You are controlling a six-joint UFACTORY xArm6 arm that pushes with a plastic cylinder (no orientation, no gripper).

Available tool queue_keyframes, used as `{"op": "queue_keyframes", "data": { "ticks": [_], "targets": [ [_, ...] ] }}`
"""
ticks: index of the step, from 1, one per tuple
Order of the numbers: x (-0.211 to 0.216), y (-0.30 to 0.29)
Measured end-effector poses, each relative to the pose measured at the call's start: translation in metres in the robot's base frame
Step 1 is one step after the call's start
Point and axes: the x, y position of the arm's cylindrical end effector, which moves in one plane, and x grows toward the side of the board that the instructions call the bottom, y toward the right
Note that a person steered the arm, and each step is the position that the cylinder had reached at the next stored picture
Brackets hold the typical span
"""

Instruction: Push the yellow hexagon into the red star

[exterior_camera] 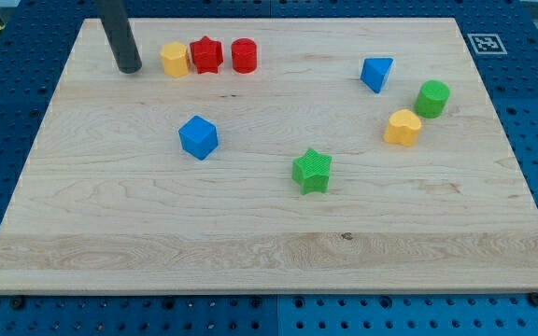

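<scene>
Pale, smooth-grained wooden board (250, 233); matt plastic-looking yellow hexagon (174, 59) and red star (206, 55).

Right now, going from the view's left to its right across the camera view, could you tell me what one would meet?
My tip → yellow hexagon → blue cube → red star → red cylinder → green star → blue triangular block → yellow heart → green cylinder.

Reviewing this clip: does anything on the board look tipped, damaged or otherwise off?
Nothing stands out. All blocks sit flat on the wooden board; the yellow hexagon block already touches the red star block, and my tip rests just to its left.
</scene>
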Motion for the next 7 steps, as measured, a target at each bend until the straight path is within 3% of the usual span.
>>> {"op": "queue_keyframes", "data": {
  "ticks": [4, 7],
  "targets": [
    [0.004, 0.062],
    [0.004, 0.069]
  ]
}}
